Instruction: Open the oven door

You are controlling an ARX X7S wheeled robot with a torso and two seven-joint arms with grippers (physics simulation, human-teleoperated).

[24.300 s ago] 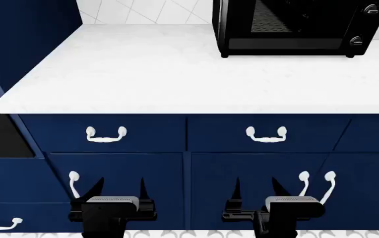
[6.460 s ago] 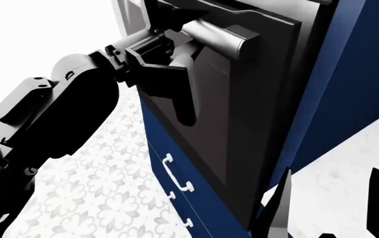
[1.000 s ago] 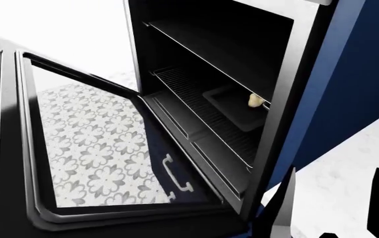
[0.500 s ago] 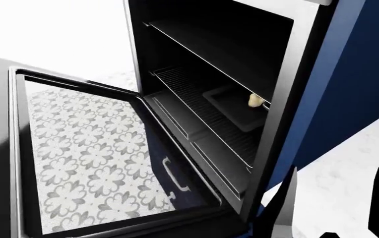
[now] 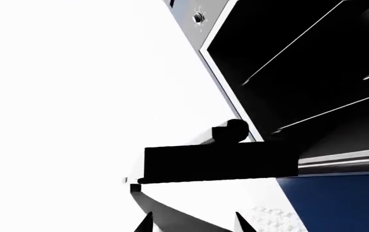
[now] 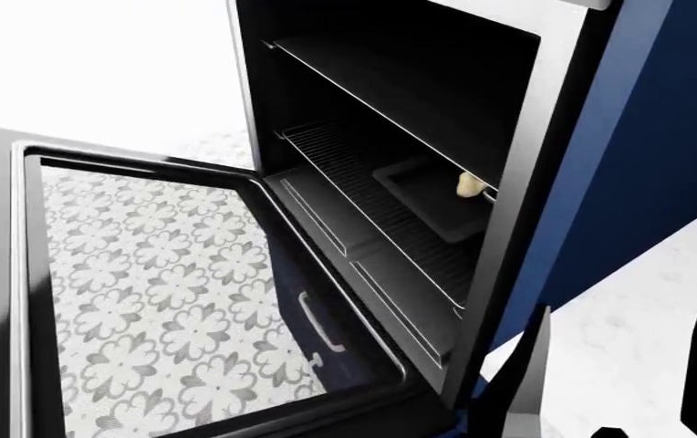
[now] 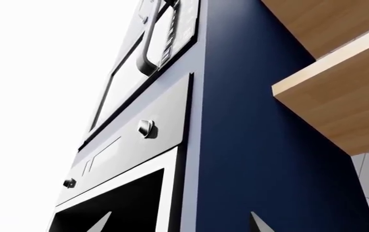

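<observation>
The oven door (image 6: 141,292) hangs wide open, lying nearly flat, and the patterned floor shows through its dark glass. Its handle is hidden under it in the head view. From the left wrist the door (image 5: 220,162) looks like a black slab seen edge-on, with a rounded handle end (image 5: 231,129) above it. My left gripper (image 5: 194,223) is open and clear of the door, holding nothing. At the lower right of the head view my right gripper (image 6: 622,319) is open beside the oven frame. The right wrist view also shows this gripper (image 7: 179,223) open, pointing up at the oven front.
The oven cavity holds wire racks (image 6: 373,182) and a dark tray (image 6: 428,196) with a small beige item (image 6: 471,185). A navy cabinet side (image 6: 653,164) stands right of the oven. A knobbed control panel (image 7: 146,128) and wooden shelves (image 7: 326,72) are above.
Over the last second the oven door has dropped only slightly further. The right gripper has barely moved.
</observation>
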